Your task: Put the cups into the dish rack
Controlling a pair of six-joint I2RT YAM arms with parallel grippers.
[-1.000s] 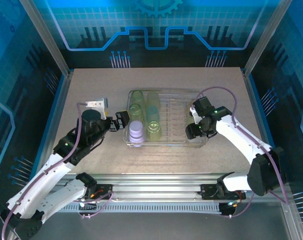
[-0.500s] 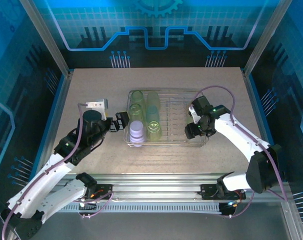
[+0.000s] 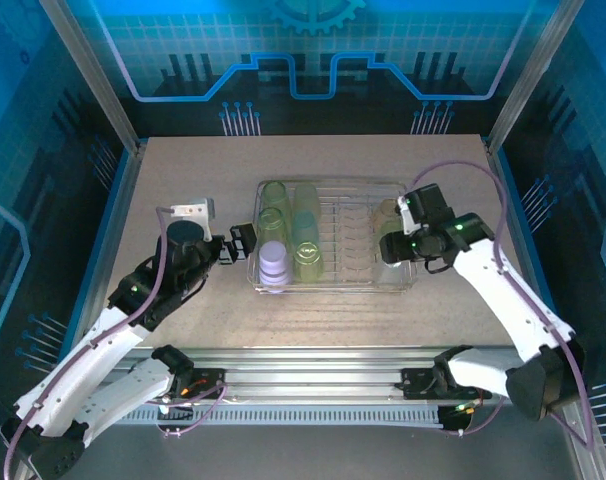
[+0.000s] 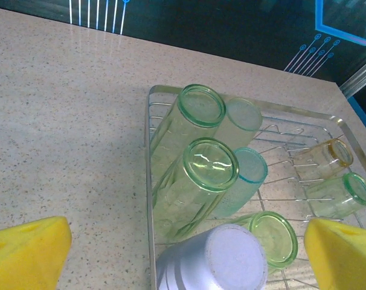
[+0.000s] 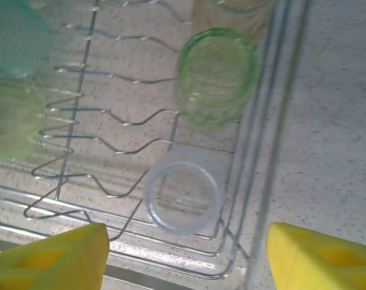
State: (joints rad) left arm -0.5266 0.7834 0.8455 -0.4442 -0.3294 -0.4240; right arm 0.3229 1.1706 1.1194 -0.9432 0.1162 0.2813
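Cups (image 4: 201, 163), mostly green, one lavender, sit inside the dish rack (image 4: 148, 121).

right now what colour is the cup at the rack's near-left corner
Lavender-white cup; best in left wrist view.

The silver wire dish rack (image 3: 333, 289) sits mid-counter (image 3: 183, 170) with cups at both ends. At its left end, three yellow-green tumblers (image 4: 214, 164), a pale one (image 4: 242, 115), a teal one (image 4: 246, 181) and a lavender-white one (image 4: 222, 257) lean packed together. At the right end are a tan cup (image 4: 331, 154), a green cup (image 5: 216, 75) and a clear cup (image 5: 183, 190) seen end-on.
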